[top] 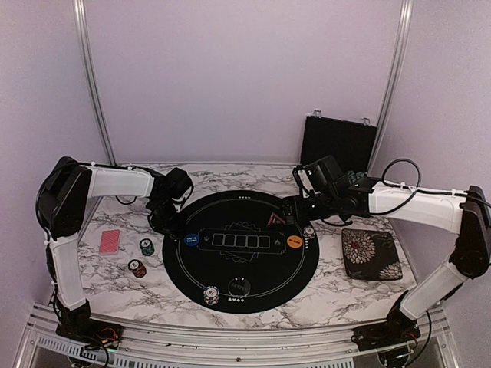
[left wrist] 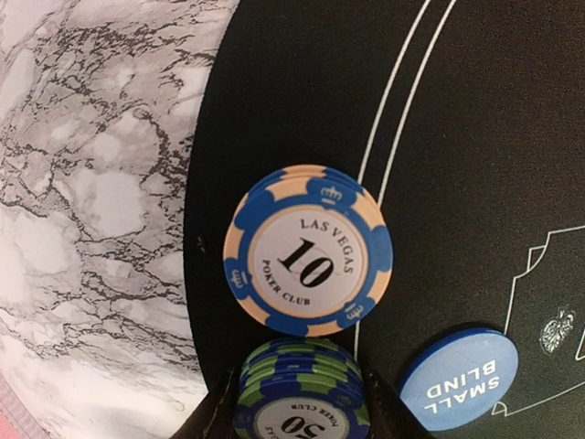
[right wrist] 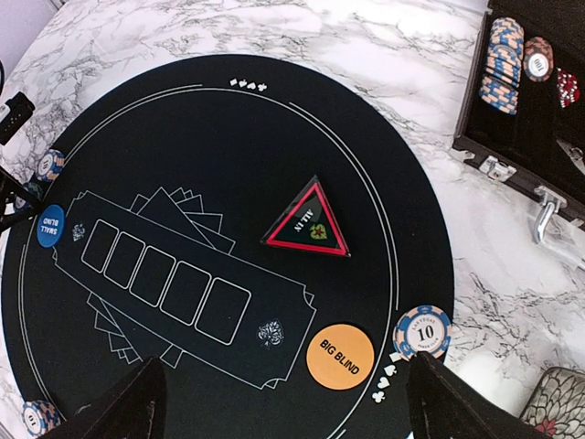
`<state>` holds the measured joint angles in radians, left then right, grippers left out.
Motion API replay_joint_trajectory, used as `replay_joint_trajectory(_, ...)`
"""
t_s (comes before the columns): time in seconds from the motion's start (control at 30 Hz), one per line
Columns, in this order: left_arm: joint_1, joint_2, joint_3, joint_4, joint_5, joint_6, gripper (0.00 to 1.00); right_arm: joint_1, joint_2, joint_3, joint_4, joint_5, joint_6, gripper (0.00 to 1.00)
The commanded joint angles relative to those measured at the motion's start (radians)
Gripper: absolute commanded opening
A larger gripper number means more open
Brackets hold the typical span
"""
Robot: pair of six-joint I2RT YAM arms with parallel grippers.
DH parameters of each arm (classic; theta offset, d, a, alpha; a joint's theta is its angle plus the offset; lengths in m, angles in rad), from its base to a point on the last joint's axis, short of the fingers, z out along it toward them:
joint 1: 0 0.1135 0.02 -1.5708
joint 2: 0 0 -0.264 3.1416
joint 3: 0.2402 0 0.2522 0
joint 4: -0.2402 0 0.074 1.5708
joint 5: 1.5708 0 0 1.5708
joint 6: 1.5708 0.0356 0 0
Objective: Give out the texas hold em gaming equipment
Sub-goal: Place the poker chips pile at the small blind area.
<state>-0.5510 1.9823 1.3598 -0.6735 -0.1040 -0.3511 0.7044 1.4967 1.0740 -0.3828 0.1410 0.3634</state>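
In the left wrist view my left gripper (left wrist: 298, 407) is shut on a small green-and-blue "50" chip stack (left wrist: 300, 389) at the left rim of the round black mat (left wrist: 292, 101). Just beyond it lies a blue "10" chip stack (left wrist: 307, 249), with the blue SMALL BLIND button (left wrist: 457, 380) to the right. My right gripper (right wrist: 285, 412) hangs open above the mat near the orange BIG BLIND button (right wrist: 340, 357), a blue "10" chip (right wrist: 422, 331) and the triangular ALL IN marker (right wrist: 308, 222). A red-backed card (top: 110, 241) lies at the table's left.
Green (top: 146, 246) and red (top: 137, 268) chip stacks sit on the marble left of the mat. A blue chip stack (top: 212, 294) and a black button (top: 240, 286) lie at the mat's near edge. The open black chip case (right wrist: 539, 119) stands back right, the floral pad (top: 370, 253) right.
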Motion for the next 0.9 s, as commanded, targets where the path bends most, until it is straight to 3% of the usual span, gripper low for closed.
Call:
replay_joint_trajectory(0.0,-0.007,0.013,-0.013,0.01,-0.027,0.003,0.45,0.008,-0.037,-0.004,-0.007,0.015,0.006,0.89)
replay_joint_trajectory(0.47,-0.01,-0.014,-0.004,0.004,-0.02,0.015,0.58,0.008,-0.053,-0.011,-0.011,0.017,0.011,0.88)
replay_joint_trajectory(0.87,-0.01,-0.133,0.005,-0.039,-0.009,0.002,0.61,0.009,-0.058,-0.013,-0.007,0.018,0.013,0.89)
